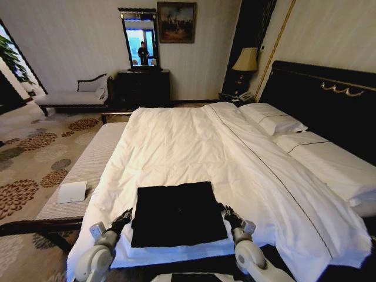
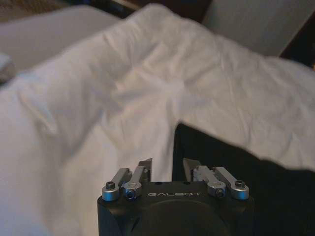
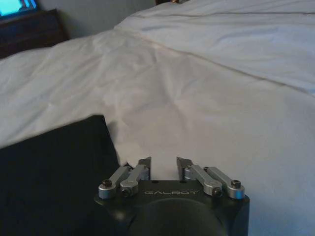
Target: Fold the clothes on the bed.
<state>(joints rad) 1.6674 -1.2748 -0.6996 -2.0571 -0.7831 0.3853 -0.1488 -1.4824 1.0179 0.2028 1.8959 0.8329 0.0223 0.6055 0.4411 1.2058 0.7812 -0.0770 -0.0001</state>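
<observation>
The clothes [image 1: 178,214] are one black garment lying flat as a neat rectangle near the foot of the bed [image 1: 194,147], on its white duvet. My left gripper [image 1: 121,221] sits just beside the garment's left edge, low over the duvet. My right gripper [image 1: 230,216] sits just beside its right edge. In the left wrist view the left gripper [image 2: 167,166] is open and holds nothing, with the black cloth [image 2: 246,191] close beside one finger. In the right wrist view the right gripper [image 3: 164,163] is also open and holds nothing, and the black cloth [image 3: 49,172] lies alongside it.
A long striped bench [image 1: 88,167] runs along the bed's left side, with a white card [image 1: 72,192] on it. Pillows [image 1: 276,120] and a dark headboard [image 1: 329,97] are at the right. A chaise [image 1: 73,97], a dresser [image 1: 144,88] and a lamp [image 1: 247,60] stand at the far wall.
</observation>
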